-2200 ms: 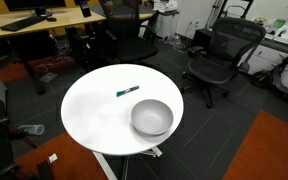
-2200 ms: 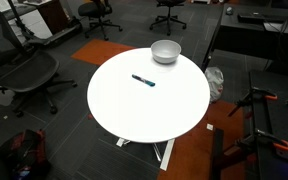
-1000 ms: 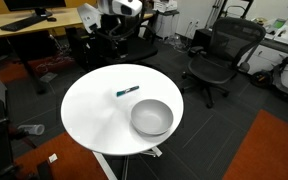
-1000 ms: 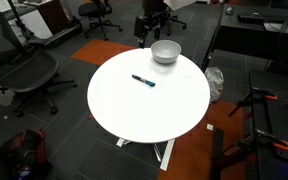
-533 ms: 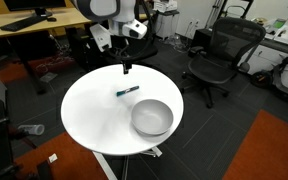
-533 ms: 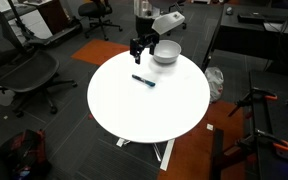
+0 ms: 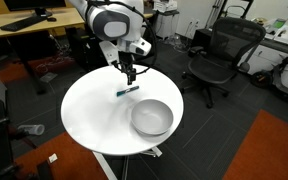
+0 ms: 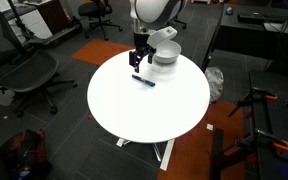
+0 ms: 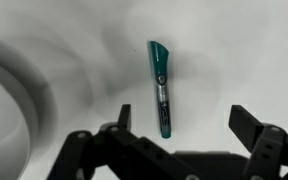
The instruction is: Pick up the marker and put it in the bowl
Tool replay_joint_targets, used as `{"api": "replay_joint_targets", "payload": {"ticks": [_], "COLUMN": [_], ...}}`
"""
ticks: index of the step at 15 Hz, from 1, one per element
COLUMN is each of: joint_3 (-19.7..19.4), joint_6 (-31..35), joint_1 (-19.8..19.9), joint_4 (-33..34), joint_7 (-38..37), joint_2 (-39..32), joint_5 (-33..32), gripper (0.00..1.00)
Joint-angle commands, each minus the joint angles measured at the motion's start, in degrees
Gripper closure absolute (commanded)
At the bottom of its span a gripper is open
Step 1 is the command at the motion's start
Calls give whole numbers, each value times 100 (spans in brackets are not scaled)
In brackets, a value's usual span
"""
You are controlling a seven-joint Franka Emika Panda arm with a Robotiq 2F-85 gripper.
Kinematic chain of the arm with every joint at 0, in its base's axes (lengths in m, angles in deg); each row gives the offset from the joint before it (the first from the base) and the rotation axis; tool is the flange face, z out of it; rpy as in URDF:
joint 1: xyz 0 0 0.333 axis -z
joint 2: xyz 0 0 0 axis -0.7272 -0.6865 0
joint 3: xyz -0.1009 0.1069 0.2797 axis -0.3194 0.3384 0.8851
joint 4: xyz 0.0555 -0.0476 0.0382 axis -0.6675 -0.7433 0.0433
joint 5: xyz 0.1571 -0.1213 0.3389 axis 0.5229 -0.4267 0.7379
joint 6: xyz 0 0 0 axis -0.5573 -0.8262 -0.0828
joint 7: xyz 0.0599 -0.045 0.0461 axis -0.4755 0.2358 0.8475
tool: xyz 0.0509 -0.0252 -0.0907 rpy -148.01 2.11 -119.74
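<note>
A teal-blue marker [image 9: 161,80], darker at one end, shows against the plain white worktop [image 7: 89,110]. We see the bowl [image 7: 152,118] in dull metallic grey with a paler sheen on its rim. The pincer [image 9: 180,112] is black, and the arm [image 7: 114,22] is white with dark grey joints. We note charcoal carpet [image 7: 234,115] with an orange-red patch [image 7: 279,150], black mesh chairs [image 7: 219,50] and a pale wood-toned desk [image 7: 44,20].

The arm [image 7: 112,22] is glossy white, built of thick rounded segments. Its gripper [image 9: 184,128] is black, with blocky, angular fingers [image 9: 248,124].
</note>
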Motion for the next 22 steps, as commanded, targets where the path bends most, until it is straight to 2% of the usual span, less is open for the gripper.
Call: {"api": "replay_joint_targets", "payload": {"ticks": [1,14,15,16,22], "joint_3": [17,-4,-7,-10,5], "joint_6": [-94,-401,-420,-434,-447], "joint_1": [46,43,43,43,63], "joint_4": [514,1469,1511,1543,1627], "joint_7": [-14,-132,-136,-132,-124], "joint_2": [-439,-1380,-1420,-1453,-1513], "joint_5": [17,-19,-21,-27,-2], "gripper": [0,0,6,26,72]}}
